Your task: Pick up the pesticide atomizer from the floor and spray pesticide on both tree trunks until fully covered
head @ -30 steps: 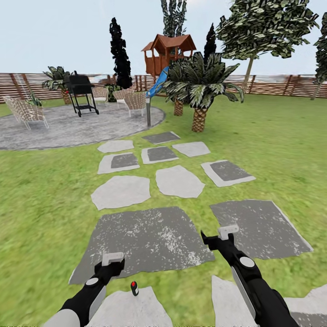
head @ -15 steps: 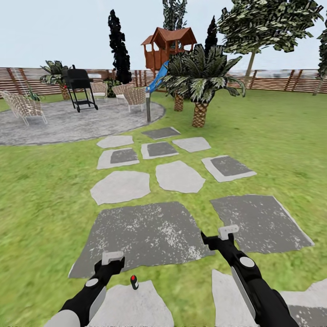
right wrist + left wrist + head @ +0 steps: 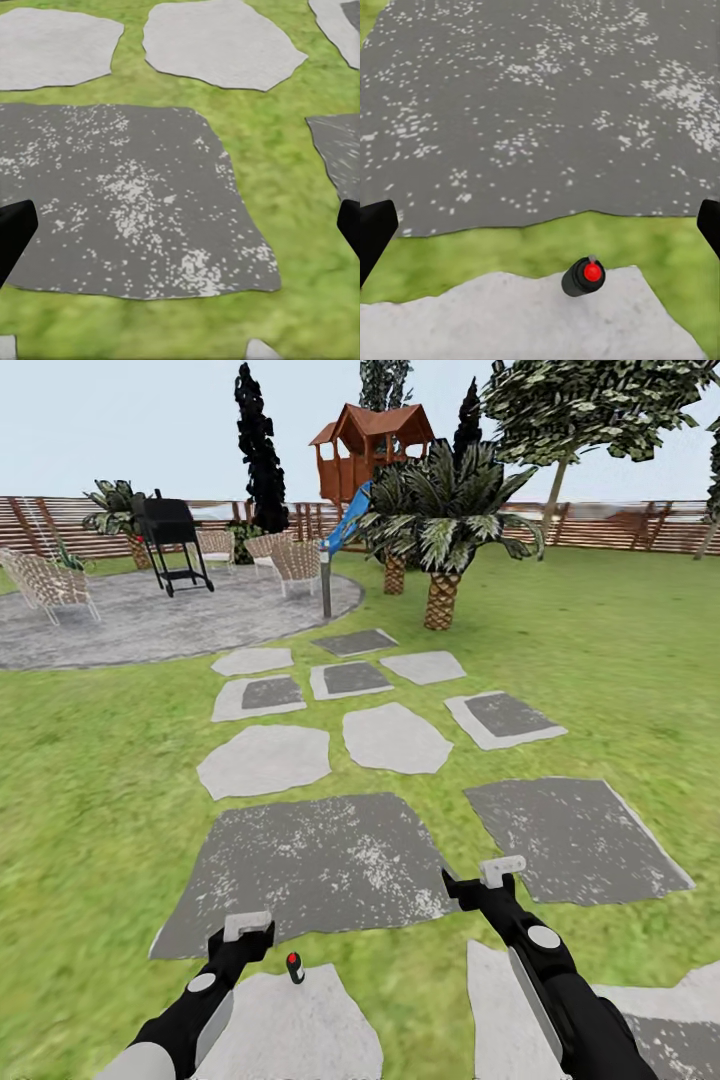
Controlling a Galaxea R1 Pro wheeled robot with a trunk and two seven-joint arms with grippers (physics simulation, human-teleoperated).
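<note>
Both tools released and empty: left tool has its dark fingertips spread wide at the edges of its wrist view, touching nothing; right tool likewise spread, fingertips apart, hanging over the dark speckled slab and grass; pesticide atomizer stands upright on the far edge of a pale paving slab, just beside the left tool and slightly toward the robot's right of it; in the left wrist view the atomizer sits between the fingers' lines, red top up, at the slab's rim next to a grass strip; no containers in view; palms, grill, chairs, playhouse and fence well ahead.
</note>
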